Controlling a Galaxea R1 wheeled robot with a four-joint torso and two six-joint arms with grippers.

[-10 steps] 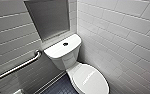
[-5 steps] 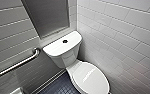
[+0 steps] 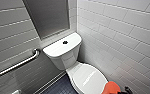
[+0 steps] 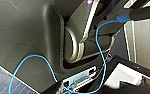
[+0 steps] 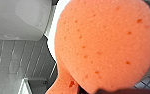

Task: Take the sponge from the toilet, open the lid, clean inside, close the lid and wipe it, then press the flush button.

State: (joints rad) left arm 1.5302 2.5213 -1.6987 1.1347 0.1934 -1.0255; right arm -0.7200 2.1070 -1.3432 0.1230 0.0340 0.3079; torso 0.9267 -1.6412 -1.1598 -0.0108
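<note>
Right gripper (image 3: 124, 90) tight on sponge (image 3: 111, 88); lid (image 3: 89, 78) in head view, pores at wrist.

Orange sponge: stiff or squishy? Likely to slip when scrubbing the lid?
Probably soft and light: the sponge shows open foam pores, so expect it to squash when pressed. That rough texture should grip rather than slip on the glossy lid. Its narrow tail may bend.
</note>
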